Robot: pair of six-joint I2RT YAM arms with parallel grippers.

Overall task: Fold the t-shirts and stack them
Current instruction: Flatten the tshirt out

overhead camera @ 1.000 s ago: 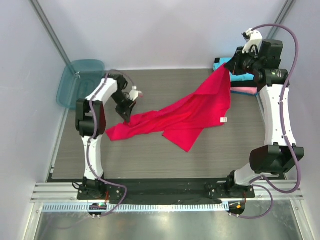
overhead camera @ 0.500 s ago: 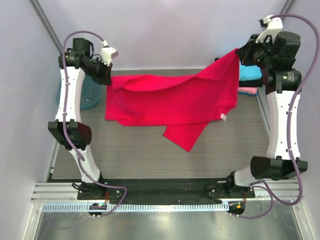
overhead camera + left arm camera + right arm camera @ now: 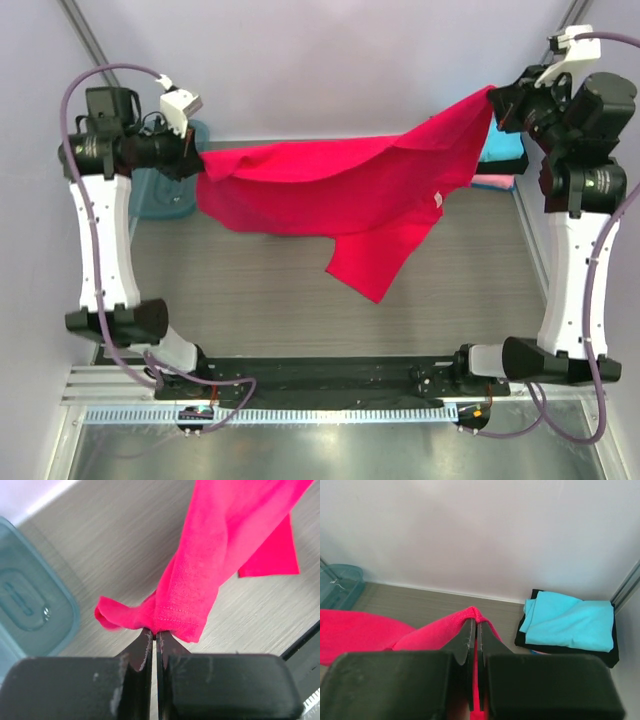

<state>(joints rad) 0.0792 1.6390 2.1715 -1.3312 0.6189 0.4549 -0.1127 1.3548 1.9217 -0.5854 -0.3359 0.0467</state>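
T-shirt point(image 3: 340, 190) in red hangs between left tool point(image 3: 197, 162) and right tool point(image 3: 496, 101), both clamping it.

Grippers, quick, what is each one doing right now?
Left gripper: shut on one edge of the red t-shirt.
Right gripper: shut on the same shirt's other end.

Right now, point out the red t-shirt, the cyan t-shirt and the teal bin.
red t-shirt point(image 3: 330, 190): top external view, middle of the hanging cloth.
cyan t-shirt point(image 3: 570, 622): right wrist view, centre of its folded top face.
teal bin point(image 3: 67, 602): left wrist view, on its rim.
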